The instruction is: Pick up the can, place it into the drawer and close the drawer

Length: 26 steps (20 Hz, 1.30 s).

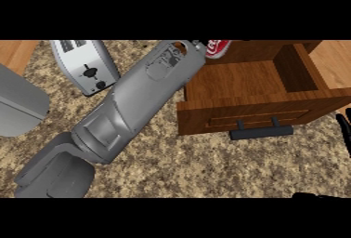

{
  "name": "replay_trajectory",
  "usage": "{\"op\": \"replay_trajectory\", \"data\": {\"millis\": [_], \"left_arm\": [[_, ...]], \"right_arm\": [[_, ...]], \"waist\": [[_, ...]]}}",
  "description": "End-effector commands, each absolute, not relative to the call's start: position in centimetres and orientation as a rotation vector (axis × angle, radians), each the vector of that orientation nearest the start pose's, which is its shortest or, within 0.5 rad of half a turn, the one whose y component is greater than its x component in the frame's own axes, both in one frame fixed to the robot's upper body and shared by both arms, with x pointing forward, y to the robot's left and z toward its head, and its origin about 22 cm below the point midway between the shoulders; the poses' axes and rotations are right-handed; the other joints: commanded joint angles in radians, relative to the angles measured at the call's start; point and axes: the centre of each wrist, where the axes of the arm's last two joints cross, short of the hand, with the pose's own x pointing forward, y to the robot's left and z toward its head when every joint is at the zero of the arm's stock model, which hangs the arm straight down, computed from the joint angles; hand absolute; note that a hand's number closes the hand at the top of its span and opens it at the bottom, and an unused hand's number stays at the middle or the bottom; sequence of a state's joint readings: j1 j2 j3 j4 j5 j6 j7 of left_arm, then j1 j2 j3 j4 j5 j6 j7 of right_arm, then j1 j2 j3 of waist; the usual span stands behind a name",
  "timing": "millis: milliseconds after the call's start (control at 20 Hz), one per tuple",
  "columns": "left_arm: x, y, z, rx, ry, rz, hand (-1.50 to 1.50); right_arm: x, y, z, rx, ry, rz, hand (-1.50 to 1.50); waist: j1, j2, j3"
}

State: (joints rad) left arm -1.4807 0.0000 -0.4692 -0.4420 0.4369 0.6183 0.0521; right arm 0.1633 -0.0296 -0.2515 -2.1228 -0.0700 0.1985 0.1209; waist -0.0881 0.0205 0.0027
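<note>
The red can [218, 48] with white lettering shows at the top edge, just past the back left corner of the open wooden drawer [264, 109]. My left forearm runs from the lower left up to the can. Only a dark sliver of my left hand [198, 43] shows beside the can; the rest is cut off by the top edge. The drawer is pulled out, its inside bare wood, with a dark handle [261, 131] on its front. My right hand [345, 126] rests at the right edge, fingers straight and pointing up, holding nothing.
A silver toaster [86, 65] stands at the back left, close to my left forearm. A large grey object [21, 104] fills the left edge. The counter [205, 162] is speckled stone.
</note>
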Motion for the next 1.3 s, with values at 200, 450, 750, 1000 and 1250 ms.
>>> {"op": "replay_trajectory", "data": {"millis": [200,450,750,1000,1250], "left_arm": [[42.8,-1.0,18.0,0.239,-1.762,-0.259,1.5],[43.0,-0.8,17.2,0.31,-1.799,-0.308,1.5],[42.8,-0.7,16.4,0.319,-1.767,-0.243,-1.5],[43.1,0.0,15.6,0.361,-1.782,-0.215,-1.5],[43.0,-0.3,16.0,0.352,-1.782,-0.179,-1.5]], "right_arm": [[18.0,-29.5,10.5,-0.135,-1.869,0.023,-1.5],[17.8,-29.0,11.5,-0.136,-1.872,0.045,-1.5],[19.0,-28.6,11.4,-0.145,-1.879,0.052,-1.5],[18.3,-28.9,10.9,-0.11,-1.881,0.068,-1.5],[18.4,-28.9,11.7,-0.13,-1.905,0.049,-1.5]], "waist": [[-0.037,0.01,0.001],[-0.038,0.009,0.0],[-0.039,0.012,0.0],[-0.058,0.018,0.0],[-0.039,0.012,-0.001]]}}
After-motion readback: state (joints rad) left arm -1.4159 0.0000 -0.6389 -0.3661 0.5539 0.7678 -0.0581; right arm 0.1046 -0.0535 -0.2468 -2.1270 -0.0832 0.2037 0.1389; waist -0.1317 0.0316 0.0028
